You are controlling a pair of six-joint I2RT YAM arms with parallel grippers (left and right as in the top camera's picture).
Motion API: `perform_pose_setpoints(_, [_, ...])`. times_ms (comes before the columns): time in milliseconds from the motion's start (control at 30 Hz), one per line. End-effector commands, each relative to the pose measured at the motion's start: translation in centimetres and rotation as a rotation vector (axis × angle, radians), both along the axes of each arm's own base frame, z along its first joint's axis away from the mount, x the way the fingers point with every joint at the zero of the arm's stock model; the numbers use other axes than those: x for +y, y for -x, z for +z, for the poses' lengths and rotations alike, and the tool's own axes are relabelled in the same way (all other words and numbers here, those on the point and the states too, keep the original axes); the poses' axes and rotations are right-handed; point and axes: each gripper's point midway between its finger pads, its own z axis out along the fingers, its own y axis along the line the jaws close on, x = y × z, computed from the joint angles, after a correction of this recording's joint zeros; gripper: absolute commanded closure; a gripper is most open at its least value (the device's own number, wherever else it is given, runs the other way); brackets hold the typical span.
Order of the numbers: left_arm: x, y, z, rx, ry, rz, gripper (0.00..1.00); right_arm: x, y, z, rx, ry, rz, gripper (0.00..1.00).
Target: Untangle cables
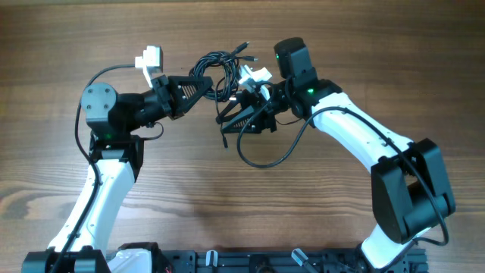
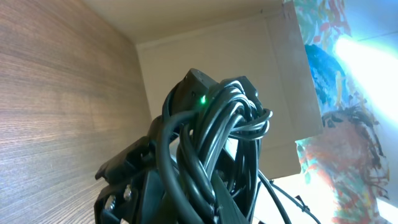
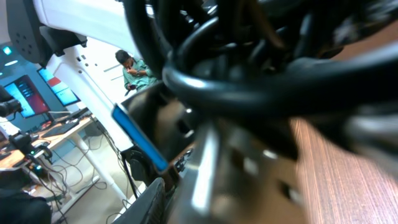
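Black cables bunched in tangled glossy loops between arms, plug tips poking out. Left tool clamped together on bundle. Right tool among loops, opening unclear.

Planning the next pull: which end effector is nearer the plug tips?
Left. The left end effector holds the cables beside the plug tips; the right end effector is farther, at the cables' near edge.

Overhead: even, sharp light. Glare flares upper right of the cables; right wrist view blurs them.
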Motion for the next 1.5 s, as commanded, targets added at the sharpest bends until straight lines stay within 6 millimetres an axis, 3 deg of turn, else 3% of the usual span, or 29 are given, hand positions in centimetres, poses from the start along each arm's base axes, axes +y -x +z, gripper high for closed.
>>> perform_pose_setpoints(0, [0.3, -0.4, 1.0, -0.034, 0.000, 0.035, 0.93, 0.6, 1.6, 0.3, 0.027, -0.033, 0.082, 0.71])
perform_pose_setpoints(100, [0.3, -0.4, 1.0, -0.035, 0.000, 0.036, 0.93, 0.6, 1.6, 0.3, 0.028, -0.033, 0.082, 0.80])
perform_pose_setpoints(167, [0.3, -0.4, 1.0, -0.034, 0.000, 0.036, 0.93, 0.6, 1.6, 0.3, 0.047, -0.023, 0.083, 0.95])
perform_pose_setpoints(267, [0.3, -0.4, 1.0, -0.035, 0.000, 0.036, 0.94, 0.6, 1.6, 0.3, 0.049, -0.021, 0.082, 0.96])
perform_pose_setpoints(367, [0.4, -0.6, 0.5, -0.117, -0.053, 0.047, 0.96, 0.3, -1.0, -1.0, 0.182, 0.124, -0.051, 0.96])
perform_pose_setpoints(433, [0.9, -1.6, -1.5, -0.064, -0.100, 0.111, 0.96, -0.3, -3.6, -2.4, 0.229, 0.212, -0.189, 0.95])
perform_pose_setpoints(500, [2.4, -3.2, -4.8, 0.089, -0.153, 0.243, 0.96, -1.0, -6.2, -3.9, 0.264, 0.297, -0.334, 0.95])
perform_pose_setpoints(600, [4.5, -4.4, -9.1, 0.267, -0.251, 0.432, 0.96, -1.2, -6.4, -3.3, 0.306, 0.312, -0.363, 0.95])
perform_pose_setpoints(700, [4.1, -4.8, -9.6, 0.198, -0.335, 0.462, 0.96, -1.4, -5.4, -0.7, 0.319, 0.276, -0.329, 0.95])
perform_pose_setpoints(767, [2.5, -4.3, -9.7, 0.177, -0.358, 0.425, 0.96, -1.4, -5.4, 0.9, 0.281, 0.248, -0.342, 0.96])
perform_pose_setpoints(933, [-1.9, -2.0, -10.6, 0.111, -0.440, 0.277, 0.96, -1.3, -9.5, 1.4, 0.199, 0.241, -0.560, 0.95])
perform_pose_setpoints(1033, [-2.8, -0.8, -11.7, 0.157, -0.461, 0.231, 0.96, -2.0, -12.5, 0.9, 0.106, 0.259, -0.729, 0.95])
perform_pose_setpoints(1133, [-3.8, 0.2, -11.4, 0.170, -0.423, 0.157, 0.96, -2.8, -14.5, 0.1, -0.029, 0.295, -0.842, 0.95])
perform_pose_setpoints(1300, [-3.9, 0.3, -11.3, 0.369, -0.304, 0.193, 0.96, -3.2, -16.0, -2.1, -0.213, 0.429, -0.979, 0.96])
perform_pose_setpoints(1467, [-3.6, 0.1, -11.5, 0.468, -0.259, 0.238, 0.96, -1.4, -15.3, -3.4, -0.354, 0.548, -1.057, 0.96])
